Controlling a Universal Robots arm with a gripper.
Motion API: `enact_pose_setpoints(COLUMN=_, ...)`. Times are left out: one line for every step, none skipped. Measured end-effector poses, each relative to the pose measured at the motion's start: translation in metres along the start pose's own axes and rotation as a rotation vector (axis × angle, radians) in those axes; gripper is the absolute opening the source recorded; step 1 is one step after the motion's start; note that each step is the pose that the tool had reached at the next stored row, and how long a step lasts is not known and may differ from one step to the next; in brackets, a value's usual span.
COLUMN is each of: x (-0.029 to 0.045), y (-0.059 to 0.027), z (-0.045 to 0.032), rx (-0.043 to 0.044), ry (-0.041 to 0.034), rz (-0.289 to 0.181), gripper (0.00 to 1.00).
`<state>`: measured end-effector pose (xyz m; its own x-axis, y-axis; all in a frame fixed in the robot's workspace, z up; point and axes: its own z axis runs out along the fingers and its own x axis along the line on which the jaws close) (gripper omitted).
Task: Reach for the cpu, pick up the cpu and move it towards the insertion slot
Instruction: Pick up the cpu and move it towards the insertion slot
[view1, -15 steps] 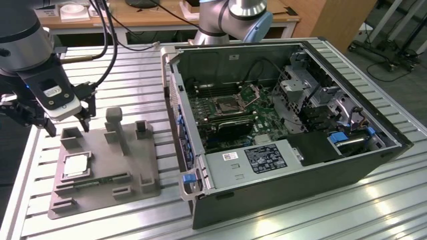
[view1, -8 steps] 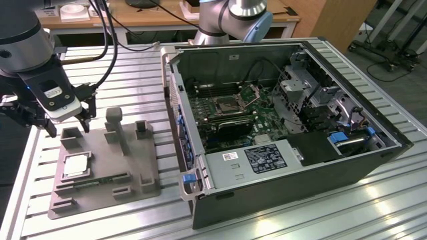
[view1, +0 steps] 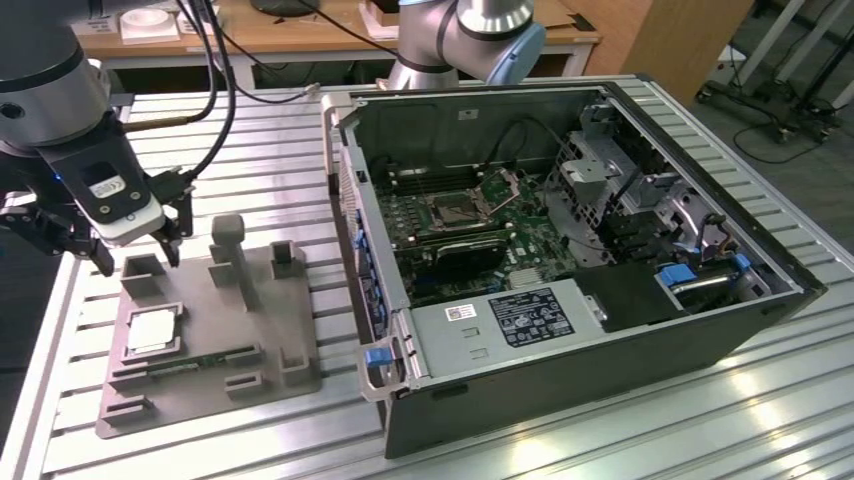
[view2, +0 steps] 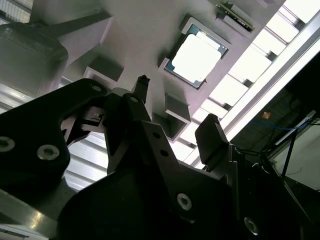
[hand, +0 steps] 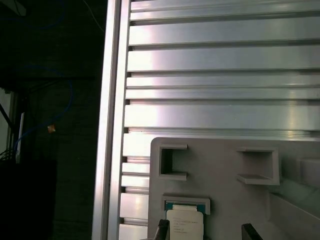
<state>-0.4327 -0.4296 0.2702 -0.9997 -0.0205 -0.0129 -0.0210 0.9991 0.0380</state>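
The cpu (view1: 152, 330) lies flat, silvery top up, in a square pocket of the grey holder plate (view1: 254, 330) at the exterior view's left. It also appears in both wrist views as cpu (view2: 198, 56) and cpu (hand: 184, 226). My gripper (view1: 134, 258) hangs open a little above the far end of that plate, short of the cpu, with nothing between its fingers (view2: 212, 134). The gripper (hand: 205, 232) shows just its two tips on either side of the chip. The insertion slot (view1: 454, 210) is the square metal-framed socket on the motherboard inside the open computer case.
The open computer case (view1: 747, 320) fills the right of the slatted aluminium table (view1: 267, 130). The holder plate carries upright grey posts (view1: 228, 248) and a green memory strip (view1: 200, 361). The table's edge (hand: 112, 125) runs close beside the plate. An arm joint (view1: 467, 35) stands behind the case.
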Motion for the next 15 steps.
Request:
enact_pose_setpoints(x=0.0000, y=0.0000, z=0.0003, rx=0.0000, ry=-0.0001, rz=0.000, gripper=0.65)
enact_pose_setpoints(x=0.0000, y=0.0000, z=0.0005, rx=0.0000, ry=-0.0001, rz=0.000, gripper=0.65)
enact_pose_setpoints(x=0.0000, y=0.0000, z=0.0008, rx=0.0000, ry=0.0000, rz=0.000, gripper=0.65)
enact_pose_setpoints(x=0.0000, y=0.0000, z=0.0010, rx=0.0000, ry=0.0000, rz=0.000, gripper=0.65)
enact_pose_setpoints(x=0.0000, y=0.0000, z=0.0013, rx=0.0000, ry=0.0000, rz=0.000, gripper=0.65)
enact_pose_setpoints(x=0.0000, y=-0.0001, z=0.0016, rx=0.0000, ry=0.0000, rz=0.000, gripper=0.65)
enact_pose_setpoints(x=0.0000, y=-0.0001, z=0.0018, rx=0.0000, ry=0.0000, rz=0.000, gripper=0.65)
enact_pose_setpoints(x=0.0000, y=-0.0001, z=0.0021, rx=0.0000, ry=0.0000, rz=0.000, gripper=0.65)
enact_pose_setpoints(x=0.0000, y=-0.0001, z=0.0023, rx=0.0000, ry=0.0000, rz=0.000, gripper=0.65)
enact_pose_setpoints(x=0.0001, y=-0.0001, z=0.0026, rx=0.0000, ry=0.0000, rz=0.000, gripper=0.65)
enact_pose_setpoints(x=0.0000, y=-0.0001, z=0.0028, rx=0.0000, ry=0.0000, rz=0.000, gripper=0.65)
enact_pose_setpoints(x=0.0000, y=-0.0001, z=0.0030, rx=0.0000, ry=0.0000, rz=0.000, gripper=0.65)
enact_pose_setpoints(x=0.0000, y=-0.0002, z=0.0033, rx=0.0000, ry=0.0000, rz=0.000, gripper=0.65)
enact_pose_setpoints(x=0.0000, y=-0.0002, z=0.0035, rx=0.0000, ry=0.0000, rz=0.000, gripper=0.65)
enact_pose_setpoints(x=0.0000, y=-0.0002, z=0.0038, rx=0.0000, ry=0.0000, rz=0.000, gripper=0.65)
